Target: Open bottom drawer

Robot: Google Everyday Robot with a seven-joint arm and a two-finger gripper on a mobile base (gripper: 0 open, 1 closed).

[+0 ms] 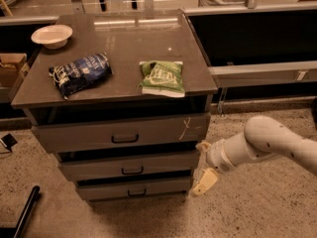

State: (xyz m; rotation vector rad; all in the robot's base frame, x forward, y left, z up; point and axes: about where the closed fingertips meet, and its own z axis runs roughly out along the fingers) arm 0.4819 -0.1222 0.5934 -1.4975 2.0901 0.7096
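The bottom drawer is the lowest and smallest grey front of three, with a small dark pull handle at its centre. It sits closed, level with the cabinet. My gripper is to the right of the cabinet, beside the right end of the middle drawer. Its two cream fingers are spread apart, one finger up near the middle drawer's corner and the other low by the bottom drawer's right end. It holds nothing. The white arm reaches in from the right.
The top drawer has a white scratch at its right. On the cabinet top lie a blue bag, a green bag and a white bowl. A dark shelf unit stands to the right. A black pole lies at the lower left floor.
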